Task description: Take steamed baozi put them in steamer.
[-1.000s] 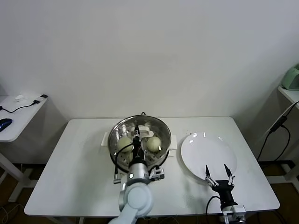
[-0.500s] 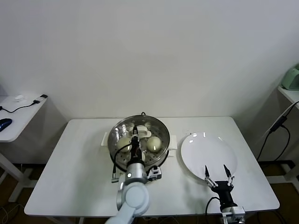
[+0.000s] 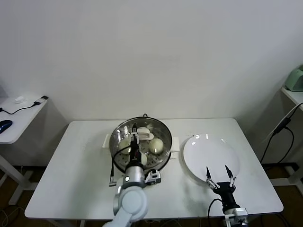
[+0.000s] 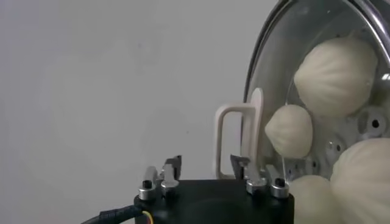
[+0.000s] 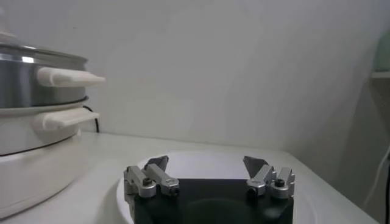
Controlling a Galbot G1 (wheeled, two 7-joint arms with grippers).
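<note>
The left end effector [image 3: 136, 133] hangs over the steamer [image 3: 140, 144], above the far part of its perforated tray. A second ago its fingers were pressed together between the two front baozi; now it has shifted toward the back of the pot and its fingers stand spread, with nothing between them. In the left wrist view the two short fingertips [image 4: 173, 165] sit apart with bare wall showing in the gap, and the steamer lid's cream handle [image 4: 234, 141] lies just beyond them.

The steamed baozi [image 3: 156, 145] lie inside the steamer, beside and below the left end effector. In the left wrist view four buns [image 4: 337, 66] show on the hole-dotted tray, free of the fingers, close together against the shiny wall. In the head view the two nearer buns lie on either side of the left wrist, where they lay a second ago.

The right end effector [image 3: 218, 178] is parked near the front edge of the surface [image 3: 71, 179], its fingers spread wide and holding nothing, much as before. Just beyond its tips lies the white plate [image 3: 210, 154], to the side of the steamer, unchanged from the earlier frames.
</note>
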